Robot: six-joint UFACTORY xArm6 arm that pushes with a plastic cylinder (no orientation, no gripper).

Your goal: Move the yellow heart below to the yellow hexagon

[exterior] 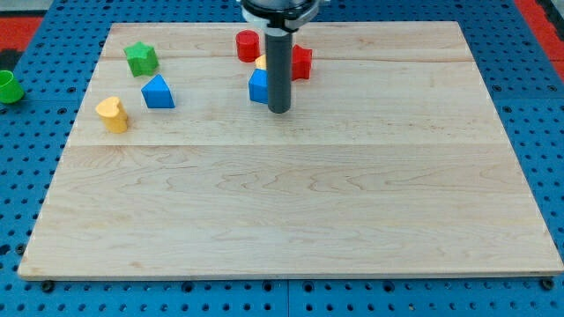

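The yellow heart [112,114] lies near the board's left edge. The yellow hexagon [262,62] is mostly hidden behind my rod at the view's top centre; only a sliver shows. My tip [278,110] rests on the board just right of a blue block [258,86], far to the right of the yellow heart.
A red cylinder [248,45] and a red block [301,62] flank the yellow hexagon. A blue triangle [158,92] and a green star [141,58] sit near the yellow heart. A green piece [9,87] lies off the wooden board [291,202] at the view's left.
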